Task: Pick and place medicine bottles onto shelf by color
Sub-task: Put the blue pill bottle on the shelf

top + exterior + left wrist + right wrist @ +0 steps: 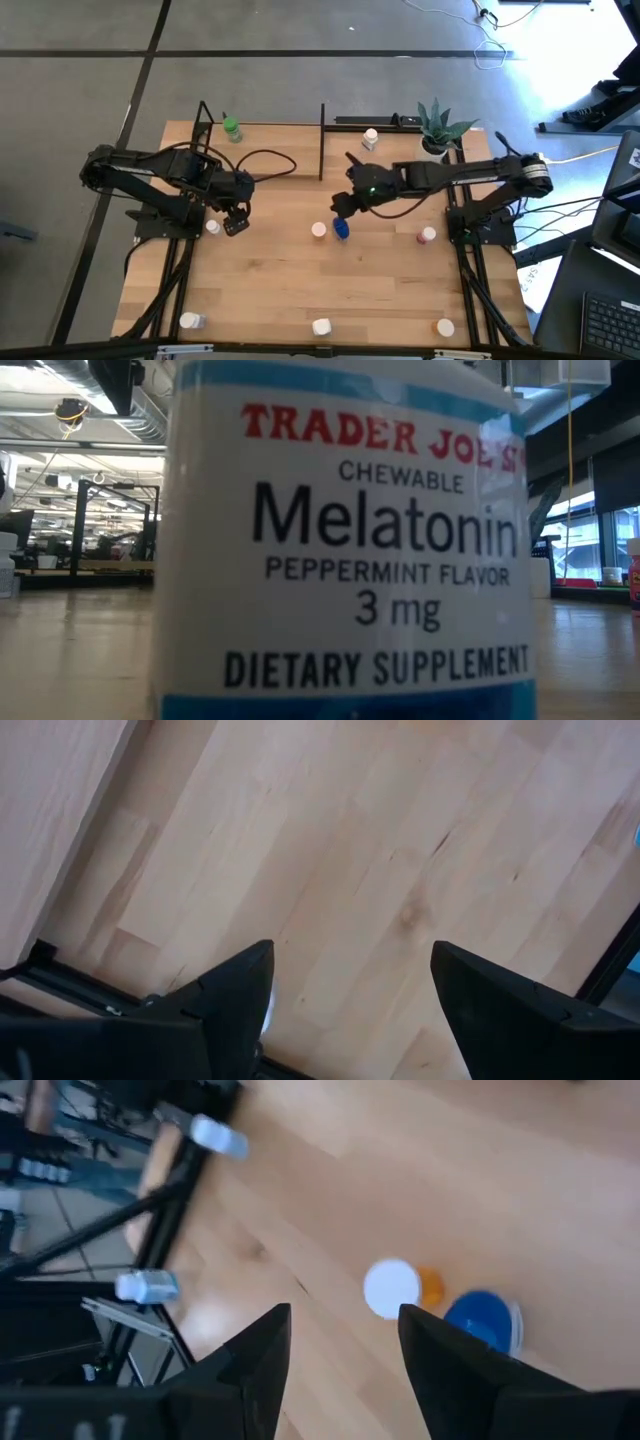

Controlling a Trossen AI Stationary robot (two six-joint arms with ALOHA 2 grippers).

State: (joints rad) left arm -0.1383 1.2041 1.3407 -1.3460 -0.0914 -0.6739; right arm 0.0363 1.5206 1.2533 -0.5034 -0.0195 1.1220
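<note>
I have the right hand [342, 207] hovering empty with fingers spread just at 12 o'clock of the blue bottle [341, 229] mid-surface, the left hand [236, 218] also spread; next I must descend and pinch it.

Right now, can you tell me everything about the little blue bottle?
The blue bottle is small and round, bright blue, and looks like plastic. It stands upright on the wooden table near the middle, right beside a white-capped bottle, the two apart. The right gripper hovers just above it with fingers open, not touching it. In the right wrist view its round blue top shows past the fingers. Any label is too small to read.
</note>
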